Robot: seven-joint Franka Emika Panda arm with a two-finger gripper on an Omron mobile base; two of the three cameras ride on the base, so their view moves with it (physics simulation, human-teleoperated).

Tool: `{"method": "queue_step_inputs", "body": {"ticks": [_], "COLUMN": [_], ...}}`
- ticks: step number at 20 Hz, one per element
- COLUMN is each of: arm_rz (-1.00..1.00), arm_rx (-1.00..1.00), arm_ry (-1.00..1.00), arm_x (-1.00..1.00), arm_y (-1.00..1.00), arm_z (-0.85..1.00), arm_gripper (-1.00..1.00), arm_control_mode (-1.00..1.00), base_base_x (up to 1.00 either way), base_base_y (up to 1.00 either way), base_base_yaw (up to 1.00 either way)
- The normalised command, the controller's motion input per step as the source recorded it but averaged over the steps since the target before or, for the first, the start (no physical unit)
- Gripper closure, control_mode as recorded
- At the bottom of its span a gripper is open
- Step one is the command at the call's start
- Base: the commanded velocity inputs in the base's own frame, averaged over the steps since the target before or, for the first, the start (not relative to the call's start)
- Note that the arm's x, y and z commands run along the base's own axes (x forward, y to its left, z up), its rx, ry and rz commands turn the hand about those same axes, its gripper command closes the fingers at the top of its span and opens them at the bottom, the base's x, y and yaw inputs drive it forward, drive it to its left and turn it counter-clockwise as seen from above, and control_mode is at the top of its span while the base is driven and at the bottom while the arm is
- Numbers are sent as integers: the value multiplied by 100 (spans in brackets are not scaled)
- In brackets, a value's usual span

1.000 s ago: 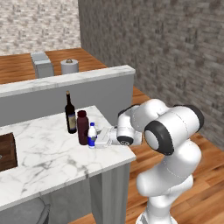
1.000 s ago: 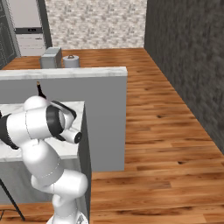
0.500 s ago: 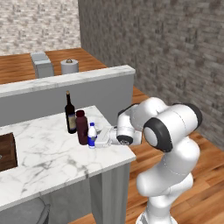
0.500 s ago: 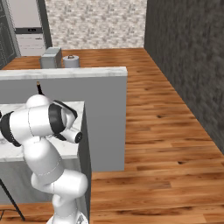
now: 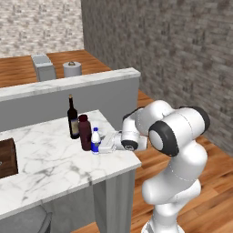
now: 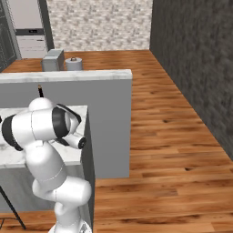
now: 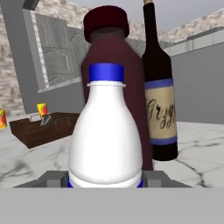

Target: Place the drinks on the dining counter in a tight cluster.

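The white marble desk (image 5: 54, 154) fills the lower left of the left base view. On it, right of centre, stand a wine bottle (image 5: 73, 118), a maroon bottle (image 5: 84, 132) and a water bottle (image 5: 95, 140), close together. A dark wooden box (image 5: 7, 158) lies at the left edge.

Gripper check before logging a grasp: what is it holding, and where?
The gripper holds the small water bottle low on its body, a finger on each side.

Arm bends forward at the elbow, wrist level, gripper (image 5: 101, 144) reaching sideways, fingers clamped round the water bottle (image 5: 95, 140).
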Motion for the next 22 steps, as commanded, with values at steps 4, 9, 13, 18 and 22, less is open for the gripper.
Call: {"method": "queue_step_inputs", "body": {"ticks": [4, 9, 13, 18, 22], "arm_rz": [-2, -2, 0, 0, 0], "arm_rx": [0, 0, 0, 0, 0], "arm_ry": [0, -1, 0, 0, 0], "arm_x": [-2, -11, 0, 0, 0], "arm_y": [0, 0, 0, 0, 0], "arm_z": [-11, 0, 0, 0, 0], "arm_gripper": [100, 100, 100, -100, -100], "arm_control_mode": [-100, -100, -100, -100, -100], "base_base_x": [0, 0, 0, 0, 0], "base_base_y": [0, 0, 0, 0, 0], "base_base_yaw": [0, 0, 0, 0, 0]}}
